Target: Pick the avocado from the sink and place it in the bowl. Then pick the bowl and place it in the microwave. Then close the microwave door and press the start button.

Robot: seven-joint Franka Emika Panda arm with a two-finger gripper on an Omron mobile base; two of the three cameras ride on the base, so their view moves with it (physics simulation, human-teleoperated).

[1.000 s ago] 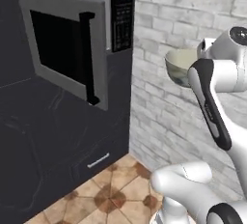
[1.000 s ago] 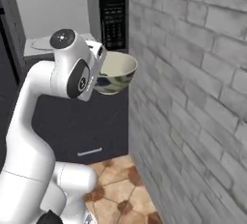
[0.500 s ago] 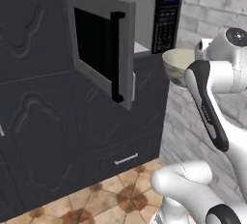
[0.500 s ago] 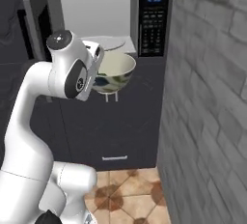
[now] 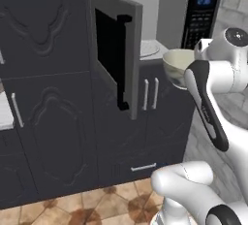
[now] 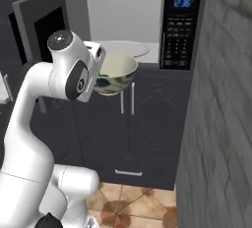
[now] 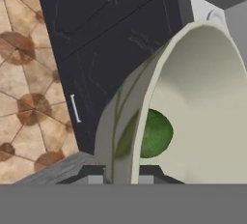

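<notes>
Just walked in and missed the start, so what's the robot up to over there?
The white arm's gripper is shut on the rim of the bowl, with the avocado sitting inside it. It holds the bowl up in front of the microwave, not yet inside. The microwave door stands swung open to the left, and the round turntable plate in the pale interior is bare.
</notes>
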